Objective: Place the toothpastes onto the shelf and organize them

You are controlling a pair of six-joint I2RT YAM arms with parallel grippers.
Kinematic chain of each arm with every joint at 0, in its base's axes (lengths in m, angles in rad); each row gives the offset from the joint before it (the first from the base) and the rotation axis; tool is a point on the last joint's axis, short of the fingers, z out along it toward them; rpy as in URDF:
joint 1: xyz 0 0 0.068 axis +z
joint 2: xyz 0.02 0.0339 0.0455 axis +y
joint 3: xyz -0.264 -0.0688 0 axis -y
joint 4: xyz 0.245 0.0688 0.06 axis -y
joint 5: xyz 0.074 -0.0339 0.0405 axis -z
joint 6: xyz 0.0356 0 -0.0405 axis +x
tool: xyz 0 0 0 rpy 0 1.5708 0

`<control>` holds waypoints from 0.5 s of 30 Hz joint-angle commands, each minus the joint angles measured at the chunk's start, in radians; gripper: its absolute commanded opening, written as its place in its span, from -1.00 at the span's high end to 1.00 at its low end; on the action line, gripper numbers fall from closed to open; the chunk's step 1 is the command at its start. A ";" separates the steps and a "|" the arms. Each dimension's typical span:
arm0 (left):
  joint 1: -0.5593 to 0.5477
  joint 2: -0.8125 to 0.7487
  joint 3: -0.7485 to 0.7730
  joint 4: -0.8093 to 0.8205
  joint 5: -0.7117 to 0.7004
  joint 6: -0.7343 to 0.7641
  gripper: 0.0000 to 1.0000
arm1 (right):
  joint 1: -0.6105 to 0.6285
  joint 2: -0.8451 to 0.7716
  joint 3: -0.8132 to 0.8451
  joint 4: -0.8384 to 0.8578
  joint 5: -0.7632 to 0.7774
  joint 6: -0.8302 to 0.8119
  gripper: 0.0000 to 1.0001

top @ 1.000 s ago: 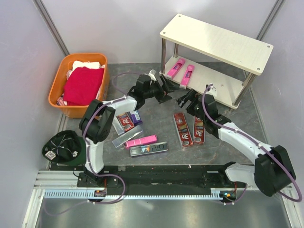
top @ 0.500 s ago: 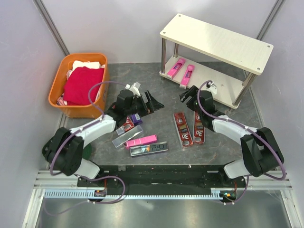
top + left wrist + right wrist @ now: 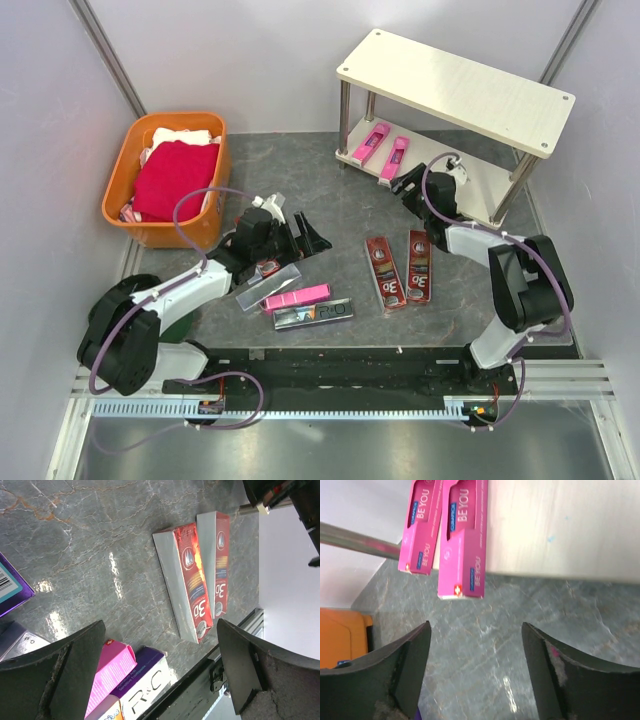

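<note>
Marbled desk [image 3: 340, 200] carries red cartons [image 3: 385, 272] at six o'clock of the shelf [image 3: 460, 90]. Left fingers [image 3: 65, 680] and right fingers [image 3: 405, 670] gape empty; best straddle one carton's narrow sides.

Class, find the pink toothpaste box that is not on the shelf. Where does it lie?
Top view: the pink box lies on the table, left of centre, between a silver box and a dark box, left of the two red boxes.

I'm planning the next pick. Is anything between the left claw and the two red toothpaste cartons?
Nothing visible. The left claw is open, and only bare table lies between it and the red cartons, which lie side by side.
</note>
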 commanded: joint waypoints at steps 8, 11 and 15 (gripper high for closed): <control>0.002 -0.038 -0.015 0.003 -0.021 0.040 -0.99 | -0.055 0.168 0.187 0.087 -0.091 0.037 -0.29; 0.002 -0.035 -0.021 0.006 -0.020 0.040 -0.99 | -0.058 0.211 0.221 0.083 -0.102 0.047 -0.21; 0.002 -0.036 -0.024 0.008 -0.020 0.038 -0.99 | -0.058 0.270 0.279 0.064 -0.109 0.056 -0.08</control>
